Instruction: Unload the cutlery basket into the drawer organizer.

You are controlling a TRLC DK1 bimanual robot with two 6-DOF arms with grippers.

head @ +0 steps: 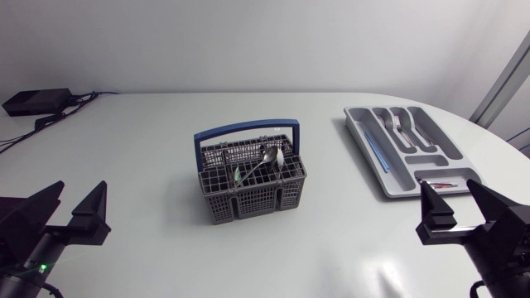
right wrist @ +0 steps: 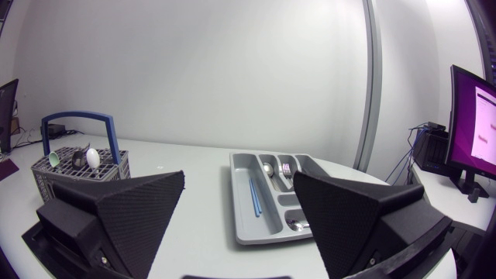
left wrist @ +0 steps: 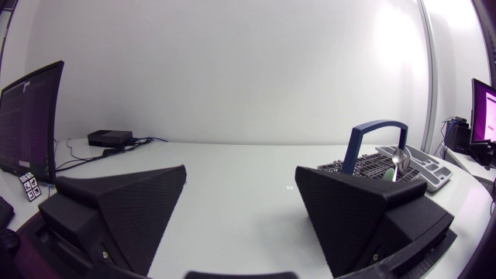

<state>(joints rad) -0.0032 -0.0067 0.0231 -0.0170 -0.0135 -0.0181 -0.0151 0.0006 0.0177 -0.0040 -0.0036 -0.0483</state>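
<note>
At the table's near edge, the left gripper (head: pixel 76 203) and right gripper (head: pixel 454 203) gape empty, so the right should pinch the spoon (head: pixel 269 155) in the cutlery basket (head: pixel 251 192) high, lifting straight up.

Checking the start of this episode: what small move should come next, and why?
Probably the right gripper should reach toward the basket for the spoon sticking up in it. It and the left gripper sit open and empty at the near table edge, the basket holds cutlery, and the organizer lies on the right arm's side.
</note>
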